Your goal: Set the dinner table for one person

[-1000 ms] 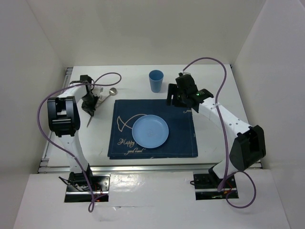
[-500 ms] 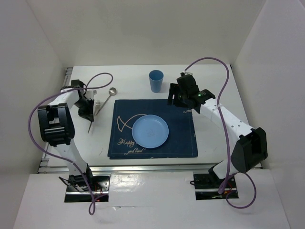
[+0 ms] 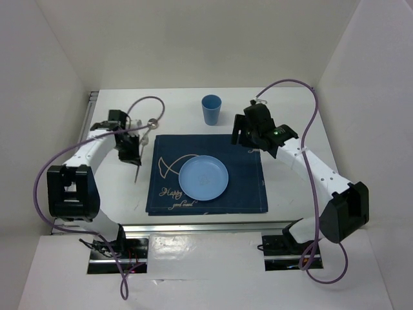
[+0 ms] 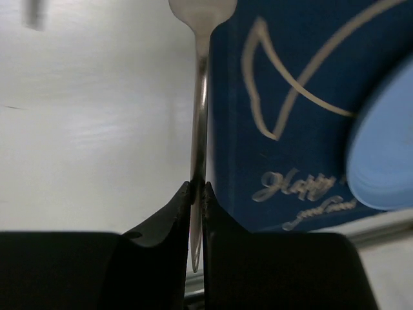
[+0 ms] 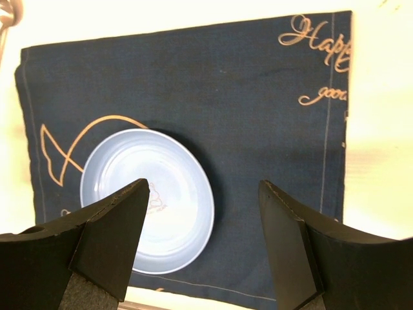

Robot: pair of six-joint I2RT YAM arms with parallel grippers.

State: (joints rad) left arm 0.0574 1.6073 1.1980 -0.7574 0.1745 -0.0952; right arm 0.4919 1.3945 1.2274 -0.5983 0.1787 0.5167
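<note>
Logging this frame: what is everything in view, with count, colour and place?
dinner table: one, white, under everything
placemat: one, dark blue, mid-table
plate: one, light blue, on the placemat
cup: one, blue, on the table beyond the placemat
spoon: one, silver, off the placemat's far left corner
fork: one, silver, held at the placemat's left edge
cables: two, purple, along the arms
left gripper: one, black, shut on the fork
right gripper: one, black, open above the placemat
</note>
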